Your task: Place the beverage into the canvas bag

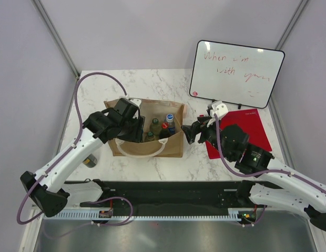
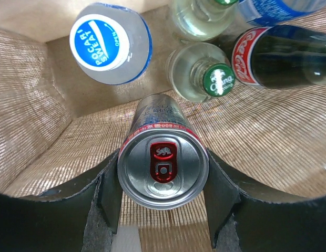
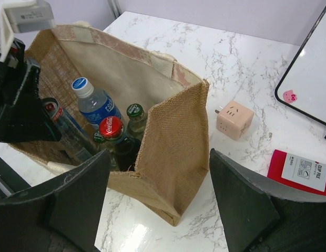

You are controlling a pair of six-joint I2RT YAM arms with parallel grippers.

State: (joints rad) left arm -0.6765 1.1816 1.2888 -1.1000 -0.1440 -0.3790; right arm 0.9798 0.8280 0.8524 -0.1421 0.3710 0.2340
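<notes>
The silver can (image 2: 163, 165) is down inside the canvas bag (image 3: 173, 131), pinched on both sides by my left gripper (image 2: 163, 181), near the Pocari Sweat bottle (image 2: 109, 42) and cola bottle (image 2: 281, 55). My right gripper (image 3: 158, 173) is spread wide, empty, just outside the bag's end.

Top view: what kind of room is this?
Probably a robot lab booth: a left arm and right arm bolted at a marble table, plain partition walls around it, a whiteboard at the back.
</notes>
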